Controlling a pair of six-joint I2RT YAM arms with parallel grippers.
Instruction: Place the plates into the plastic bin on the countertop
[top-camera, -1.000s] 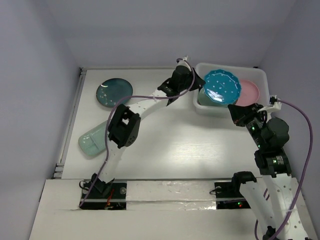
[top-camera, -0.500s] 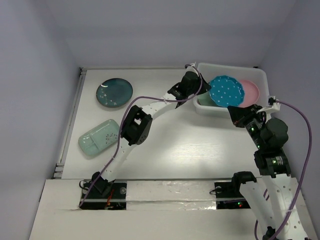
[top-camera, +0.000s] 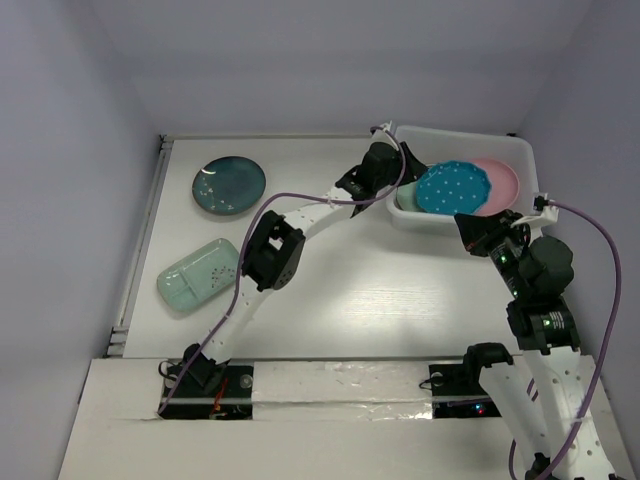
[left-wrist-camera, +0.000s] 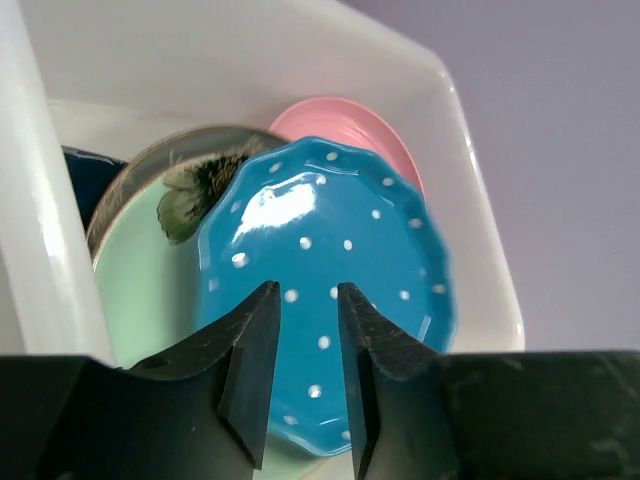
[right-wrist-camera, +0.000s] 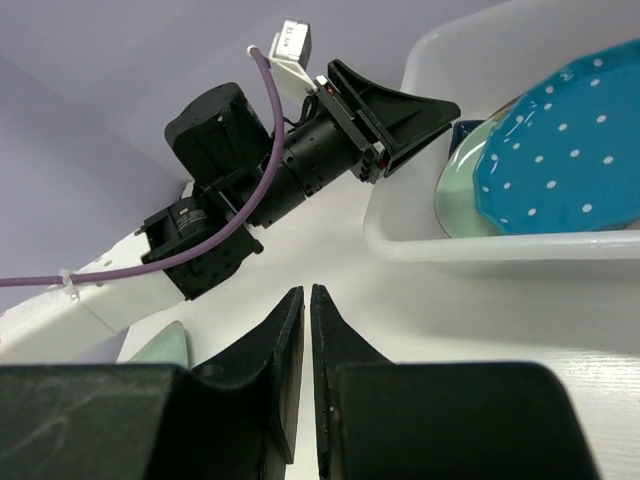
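Observation:
The plastic bin (top-camera: 462, 137) stands at the back right of the countertop (top-camera: 380, 290). In it the blue white-dotted scalloped plate (top-camera: 455, 187) lies on the mint green flower plate (left-wrist-camera: 150, 270), beside the pink plate (top-camera: 497, 182). A navy plate edge (left-wrist-camera: 78, 172) shows under the mint one. My left gripper (top-camera: 403, 181) is at the bin's left rim. Its jaws are apart and empty (left-wrist-camera: 308, 290), with the blue plate (left-wrist-camera: 330, 300) beyond them. My right gripper (top-camera: 470, 226) is shut and empty by the bin's front right corner. The dark teal round plate (top-camera: 229, 185) is at the back left.
A pale green oblong dish (top-camera: 197, 276) lies at the left of the countertop, near the left wall. The left arm (top-camera: 268, 250) stretches diagonally across the middle. In the right wrist view the shut gripper (right-wrist-camera: 307, 295) points at the left arm and the bin's rim (right-wrist-camera: 470, 245).
The left gripper carried the blue dotted plate right and down over the bin. The plate now lies tilted in the bin and the jaws are off it. The right arm barely moved.

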